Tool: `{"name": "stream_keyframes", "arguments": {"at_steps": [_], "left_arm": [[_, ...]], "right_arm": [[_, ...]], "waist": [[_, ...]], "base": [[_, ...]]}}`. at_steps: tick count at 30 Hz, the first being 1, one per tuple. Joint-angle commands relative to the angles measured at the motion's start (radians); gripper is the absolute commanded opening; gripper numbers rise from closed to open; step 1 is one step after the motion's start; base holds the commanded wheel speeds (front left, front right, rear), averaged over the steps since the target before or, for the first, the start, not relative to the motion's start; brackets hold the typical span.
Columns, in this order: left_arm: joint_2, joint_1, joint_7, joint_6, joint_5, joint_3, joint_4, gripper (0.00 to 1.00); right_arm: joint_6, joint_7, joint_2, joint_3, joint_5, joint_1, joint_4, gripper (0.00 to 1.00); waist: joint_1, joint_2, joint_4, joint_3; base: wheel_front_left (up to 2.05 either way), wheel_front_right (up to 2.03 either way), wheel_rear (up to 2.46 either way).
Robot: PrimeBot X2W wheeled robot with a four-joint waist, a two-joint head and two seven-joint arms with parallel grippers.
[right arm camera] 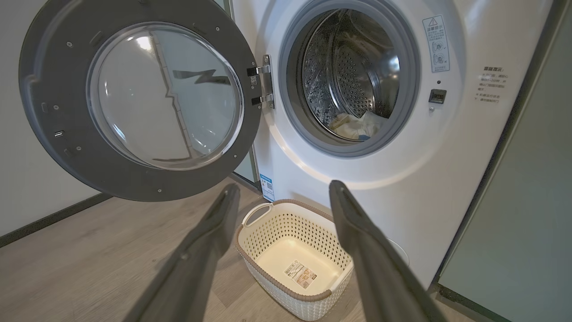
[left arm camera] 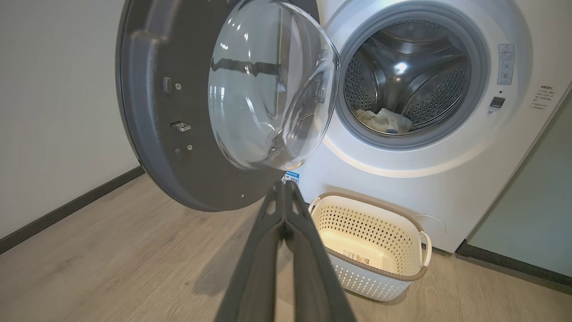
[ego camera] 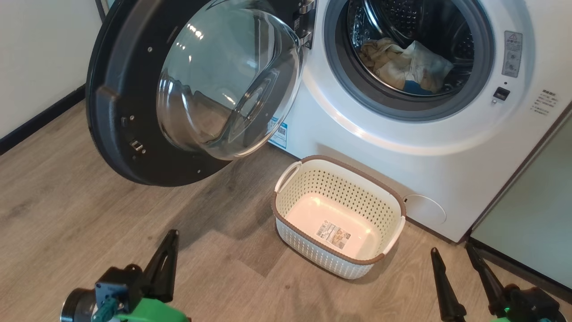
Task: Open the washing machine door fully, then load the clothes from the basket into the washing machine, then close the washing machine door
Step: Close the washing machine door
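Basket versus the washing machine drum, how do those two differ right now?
The basket holds no clothes, just a label on its bottom. The washing machine drum has the clothes lying in it. The basket is cream plastic with a brown rim and opens upward on the wooden floor. The drum is shiny metal behind a grey ring and opens sideways. Both have perforated walls.

I see a wood-plank floor [ego camera: 89, 232] carrying the washing machine [ego camera: 402, 147]. The basket [ego camera: 313, 252] stands upright on the planks just in front of the washing machine, below its drum mouth; whether it touches the front panel I cannot tell from here.
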Motion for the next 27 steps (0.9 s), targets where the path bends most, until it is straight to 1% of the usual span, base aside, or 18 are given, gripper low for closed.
{"name": "stream_keyframes", "arguments": {"at_steps": [1,4,7,8,12,15,17,18,21,24,27], "left_arm": [[0.025,-0.045,-0.012,-0.015,-0.015,0.045,-0.039,0.00],[0.003,-0.040,-0.013,-0.061,-0.087,0.052,-0.054,0.00],[-0.030,-0.033,-0.017,-0.133,-0.194,0.081,-0.087,0.00],[-0.030,-0.033,-0.017,-0.133,-0.194,0.081,-0.087,0.00],[-0.080,-0.023,-0.021,-0.247,-0.355,0.157,-0.146,0.00],[-0.141,-0.020,-0.022,-0.345,-0.537,0.242,-0.202,0.00],[-0.185,-0.024,-0.022,-0.400,-0.702,0.301,-0.249,0.00],[-0.193,-0.027,-0.019,-0.416,-0.781,0.329,-0.273,0.00],[-0.163,-0.045,-0.009,-0.436,-0.918,0.420,-0.335,0.00],[-0.126,-0.079,-0.003,-0.444,-1.022,0.517,-0.385,0.00],[-0.079,-0.123,0.007,-0.446,-1.102,0.612,-0.408,0.00]], "right_arm": [[-0.003,-0.016,-0.011,0.022,0.005,-0.043,-0.028,1.00],[-0.003,-0.017,-0.011,0.023,0.006,-0.043,-0.027,1.00],[-0.003,-0.018,-0.011,0.021,0.006,-0.042,-0.026,1.00],[-0.003,-0.018,-0.011,0.021,0.006,-0.042,-0.026,1.00],[-0.003,-0.019,-0.011,0.017,0.006,-0.036,-0.025,1.00],[-0.003,-0.018,-0.011,0.019,0.008,-0.037,-0.025,1.00],[-0.003,-0.017,-0.011,0.023,0.008,-0.038,-0.026,1.00],[-0.003,-0.016,-0.011,0.024,0.008,-0.039,-0.026,1.00],[-0.003,-0.014,-0.011,0.027,0.007,-0.042,-0.025,1.00],[-0.003,-0.012,-0.011,0.027,0.005,-0.045,-0.023,1.00],[-0.003,-0.011,-0.011,0.025,0.004,-0.048,-0.023,1.00]], "waist": [[-0.0001,0.0000,0.000,-0.001],[-0.0001,0.0000,0.000,-0.004],[-0.0001,0.0000,0.001,-0.008],[-0.0001,0.0000,0.001,-0.008],[-0.0001,0.0000,0.007,-0.014],[-0.0001,0.0000,0.010,-0.019],[-0.0001,0.0000,0.010,-0.020],[-0.0001,0.0000,0.010,-0.021],[-0.0001,0.0000,0.010,-0.020],[-0.0001,0.0000,0.010,-0.019],[-0.0001,0.0000,0.011,-0.018]], "base": [[0.00,0.00,0.00],[0.00,0.00,0.00],[0.00,0.00,0.00],[0.00,0.00,0.00],[0.00,0.00,0.00],[0.00,0.00,0.00],[0.00,0.00,0.00],[0.00,0.00,0.00],[0.00,0.00,0.00],[0.00,0.00,0.00],[0.00,0.00,0.00]]}}
